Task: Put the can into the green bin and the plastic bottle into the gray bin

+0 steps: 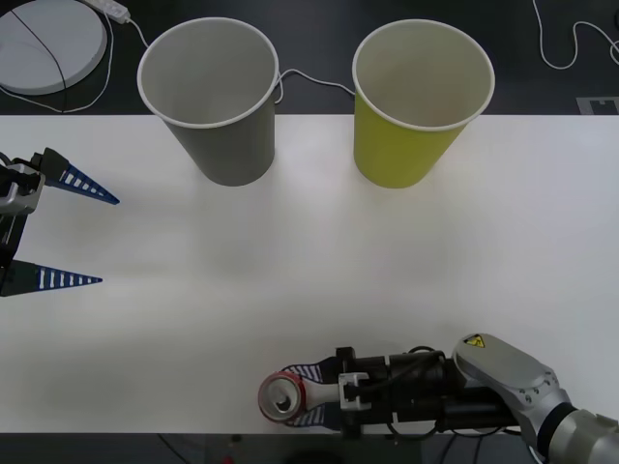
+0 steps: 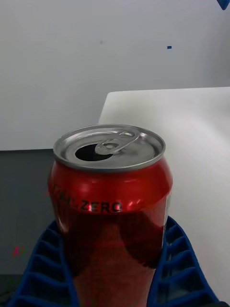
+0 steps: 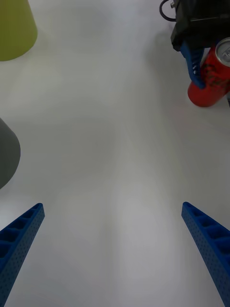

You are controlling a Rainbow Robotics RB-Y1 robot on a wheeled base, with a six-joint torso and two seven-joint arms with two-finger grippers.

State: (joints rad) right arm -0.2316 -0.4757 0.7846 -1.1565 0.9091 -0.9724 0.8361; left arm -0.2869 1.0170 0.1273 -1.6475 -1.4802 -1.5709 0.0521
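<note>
Right gripper (image 1: 308, 394): my two blue ribbed fingers (image 2: 45, 268) are closed on the can (image 2: 110, 206), one on each side of its red body.
Can: it stands upright at the near edge of the table (image 1: 319, 261), silver top up, the tab opening already punched; black lettering reads "ZERO" on its side. From my left wrist I see it red against the white surface (image 3: 211, 79), with one of my right fingers laid along its flank.
Left gripper (image 1: 58, 232): my fingers are spread wide apart, holding nothing, out at the left side of the table, well apart from the can.
Gray bin (image 1: 218, 106): upright at the far edge of the table, mouth up.
Green bin (image 1: 416, 106): upright just beside the gray one, on its right, the two apart.
Beyond the table: a white round disc (image 1: 44, 43) and white cables (image 1: 309, 77) lie on the dark floor.
</note>
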